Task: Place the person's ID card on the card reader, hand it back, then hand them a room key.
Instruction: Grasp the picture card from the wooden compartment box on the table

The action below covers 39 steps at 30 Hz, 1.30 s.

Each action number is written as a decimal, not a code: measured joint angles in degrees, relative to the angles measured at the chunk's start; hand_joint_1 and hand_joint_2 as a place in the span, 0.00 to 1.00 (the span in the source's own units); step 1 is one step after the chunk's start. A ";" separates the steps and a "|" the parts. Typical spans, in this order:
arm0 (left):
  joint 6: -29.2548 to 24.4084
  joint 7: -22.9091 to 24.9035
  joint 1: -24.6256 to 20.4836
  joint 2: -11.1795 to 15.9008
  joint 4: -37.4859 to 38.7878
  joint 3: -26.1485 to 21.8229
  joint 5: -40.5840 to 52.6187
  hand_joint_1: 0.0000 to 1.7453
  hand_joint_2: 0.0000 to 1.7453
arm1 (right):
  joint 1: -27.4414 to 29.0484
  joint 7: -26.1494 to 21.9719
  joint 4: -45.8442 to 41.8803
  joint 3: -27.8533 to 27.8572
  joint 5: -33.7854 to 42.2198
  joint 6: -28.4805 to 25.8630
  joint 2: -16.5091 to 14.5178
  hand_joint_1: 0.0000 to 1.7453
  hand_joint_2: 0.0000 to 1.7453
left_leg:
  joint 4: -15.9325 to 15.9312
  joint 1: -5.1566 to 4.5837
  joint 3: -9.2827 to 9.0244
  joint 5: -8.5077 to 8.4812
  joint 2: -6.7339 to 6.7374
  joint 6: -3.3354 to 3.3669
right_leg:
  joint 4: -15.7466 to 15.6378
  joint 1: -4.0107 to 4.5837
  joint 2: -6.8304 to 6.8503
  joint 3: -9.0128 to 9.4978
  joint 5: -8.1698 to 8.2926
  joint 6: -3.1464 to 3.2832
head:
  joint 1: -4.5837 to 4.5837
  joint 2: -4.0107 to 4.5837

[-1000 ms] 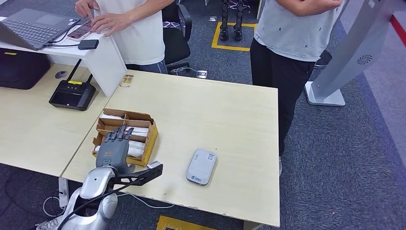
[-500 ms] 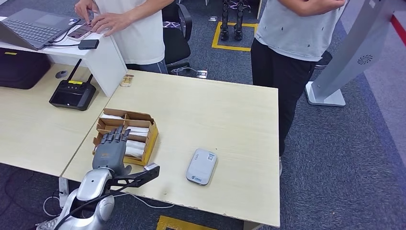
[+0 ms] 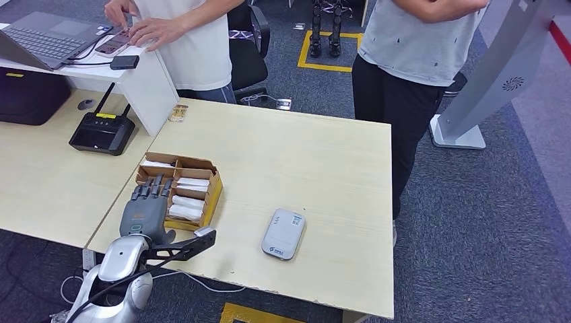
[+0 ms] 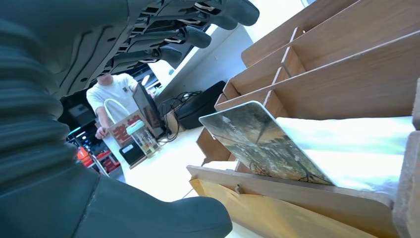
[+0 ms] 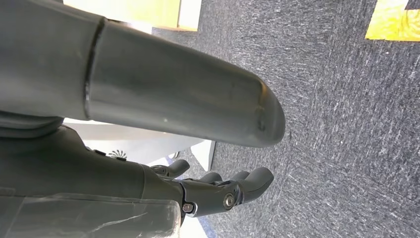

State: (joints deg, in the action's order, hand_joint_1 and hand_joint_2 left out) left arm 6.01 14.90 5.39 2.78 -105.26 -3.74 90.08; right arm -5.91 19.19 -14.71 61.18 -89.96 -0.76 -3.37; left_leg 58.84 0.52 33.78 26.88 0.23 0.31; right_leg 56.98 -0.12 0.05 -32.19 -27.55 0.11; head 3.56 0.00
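A brown cardboard box [image 3: 214,190] with dividers holds soft white packets near the table's left front. My left hand [image 3: 145,210] hovers flat over the box's near left corner, fingers spread and holding nothing. In the left wrist view the left hand [image 4: 74,54] stands over a printed card [image 4: 262,144] leaning in the box [image 4: 322,84]. The grey-white card reader [image 3: 283,233] lies on the table to the right of the box, nothing on it. My right hand [image 5: 218,191] hangs over the carpet with loose, empty fingers. A person [image 3: 411,54] stands at the table's far right corner.
A black controller with antennas [image 3: 102,131] sits on the left desk. Behind it a second person [image 3: 182,40] handles a phone beside a laptop [image 3: 47,37] on a white riser. A grey kiosk stand [image 3: 498,74] rises at the right. A small object [image 3: 178,113] lies at the table's far left edge.
My left hand has drawn back and to the left, from over the box's middle to its near left corner. Nothing else has moved.
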 joint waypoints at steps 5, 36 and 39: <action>-0.01 -0.18 0.00 -0.01 0.00 0.00 0.00 0.00 1.00 | 0.00 0.01 0.00 0.00 0.00 0.00 0.00 0.00 0.00 | 0.00 0.00 0.00 0.00 0.00 0.00 | 0.00 0.00 0.00 0.00 0.00 0.00 | 0.01 0.00; -1.18 -3.60 -0.69 -2.35 0.02 0.01 -0.01 1.00 1.00 | -0.01 0.00 0.00 0.00 -0.02 0.09 0.00 0.00 0.00 | 0.00 0.00 -0.01 0.00 0.01 0.00 | 0.00 0.00 0.00 -0.01 0.00 0.00 | 0.01 0.00; -1.22 -3.86 -0.89 -2.58 0.02 0.00 -0.01 1.00 1.00 | -0.01 0.00 0.00 0.00 -0.02 0.10 0.00 0.00 0.00 | 0.00 0.00 -0.01 0.00 0.01 0.00 | 0.00 0.00 -0.01 -0.01 0.00 0.00 | 0.00 0.00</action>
State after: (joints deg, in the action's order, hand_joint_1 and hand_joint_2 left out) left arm 4.79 11.04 4.50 0.19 -105.24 -3.74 90.07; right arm -5.91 19.19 -14.71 61.18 -89.99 -0.67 -3.37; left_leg 58.84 0.52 33.77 26.88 0.24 0.31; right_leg 56.98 -0.12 0.04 -32.21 -27.55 0.11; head 3.57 0.00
